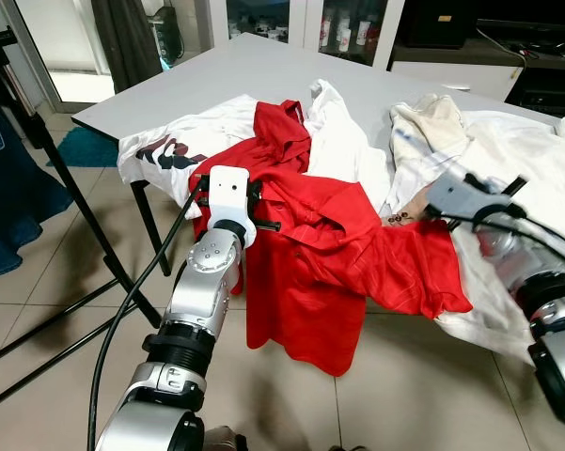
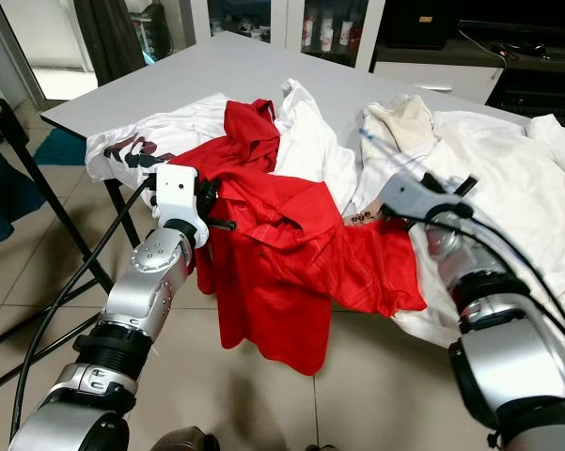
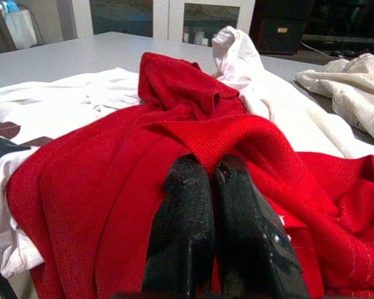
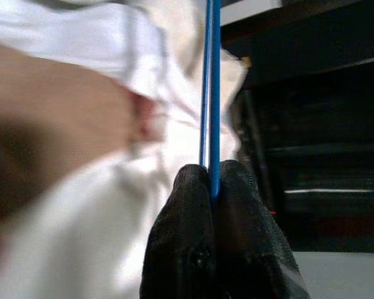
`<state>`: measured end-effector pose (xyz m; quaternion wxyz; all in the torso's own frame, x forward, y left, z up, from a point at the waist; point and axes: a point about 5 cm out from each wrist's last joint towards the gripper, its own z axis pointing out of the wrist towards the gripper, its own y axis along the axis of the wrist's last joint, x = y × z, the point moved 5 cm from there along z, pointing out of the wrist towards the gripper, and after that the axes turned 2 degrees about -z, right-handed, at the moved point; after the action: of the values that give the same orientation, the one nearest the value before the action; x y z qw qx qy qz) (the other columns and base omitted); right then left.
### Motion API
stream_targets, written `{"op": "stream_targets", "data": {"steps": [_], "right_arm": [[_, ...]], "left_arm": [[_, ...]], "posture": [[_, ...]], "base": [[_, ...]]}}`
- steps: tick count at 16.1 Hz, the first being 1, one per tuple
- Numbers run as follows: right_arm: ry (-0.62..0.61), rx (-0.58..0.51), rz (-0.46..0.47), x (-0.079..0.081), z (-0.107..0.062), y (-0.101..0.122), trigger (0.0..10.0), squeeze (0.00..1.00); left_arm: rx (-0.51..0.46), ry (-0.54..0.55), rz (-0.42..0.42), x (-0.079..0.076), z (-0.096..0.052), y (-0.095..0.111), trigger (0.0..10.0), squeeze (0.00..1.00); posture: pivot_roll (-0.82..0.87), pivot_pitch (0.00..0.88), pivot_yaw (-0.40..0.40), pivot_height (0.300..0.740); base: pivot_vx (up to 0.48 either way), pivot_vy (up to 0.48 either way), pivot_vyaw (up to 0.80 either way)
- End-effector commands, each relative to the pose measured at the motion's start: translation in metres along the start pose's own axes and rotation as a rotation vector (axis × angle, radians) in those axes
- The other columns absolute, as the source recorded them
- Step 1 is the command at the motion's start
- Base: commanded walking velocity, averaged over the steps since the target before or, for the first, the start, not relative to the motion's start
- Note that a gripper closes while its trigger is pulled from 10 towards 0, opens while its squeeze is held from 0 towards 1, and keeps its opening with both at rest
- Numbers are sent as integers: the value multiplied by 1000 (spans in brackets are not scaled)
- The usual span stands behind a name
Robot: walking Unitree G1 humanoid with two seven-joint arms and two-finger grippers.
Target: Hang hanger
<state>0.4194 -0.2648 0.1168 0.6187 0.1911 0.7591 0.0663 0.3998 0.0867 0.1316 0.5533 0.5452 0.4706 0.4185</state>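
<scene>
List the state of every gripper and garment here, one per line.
left gripper: jaws shut on the red shirt.
right gripper: jaws shut on the blue hanger.
red shirt: crumpled, draped over the table edge.
white clothes: heaped on the table.

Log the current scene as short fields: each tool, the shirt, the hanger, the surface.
left tool: shut on the red polo shirt, at its collar area
right tool: shut on the thin blue hanger
red polo shirt: draped over the table's near edge, lower part hanging down
white garments: heaped beside the shirt
grey table: far part bare
</scene>
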Motion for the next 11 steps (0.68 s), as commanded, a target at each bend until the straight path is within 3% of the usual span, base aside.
{"op": "stream_targets", "data": {"steps": [1, 2, 3, 7, 8, 10, 11], "right_arm": [[49, 11, 41, 11, -2, -3, 10000, 67], [67, 15, 53, 15, -2, -4, 10000, 612], [88, 14, 77, 19, -2, -4, 10000, 1000], [176, -2, 279, 23, -3, 1, 10000, 1000], [228, -40, 362, 25, -3, 10, 10000, 0], [279, -110, 519, 22, -3, 25, 10000, 0], [296, -130, 526, 21, -4, 28, 10000, 0]], "left_arm": [[-21, -11, 7, -3, 2, 6, 10000, 0], [-21, -13, 7, -4, 3, 7, 10000, 0], [-21, -14, 7, -4, 3, 7, 10000, 0], [-21, -13, 5, -4, 4, 7, 10000, 0], [-22, -12, 5, -4, 4, 7, 10000, 0], [-21, -12, 3, -5, 3, 7, 10000, 0], [-21, -12, 3, -4, 3, 7, 10000, 0]], "posture": [[119, 0, -1, 740], [113, 0, 1, 740], [111, 0, 1, 740], [111, 0, -2, 740], [111, 0, -2, 740], [111, 0, -3, 740], [111, 0, -3, 740]], "base": [[0, 0, 0], [0, 0, 0], [0, 0, 0], [0, 0, 0], [0, 0, 0], [0, 0, 0], [0, 0, 0]]}}
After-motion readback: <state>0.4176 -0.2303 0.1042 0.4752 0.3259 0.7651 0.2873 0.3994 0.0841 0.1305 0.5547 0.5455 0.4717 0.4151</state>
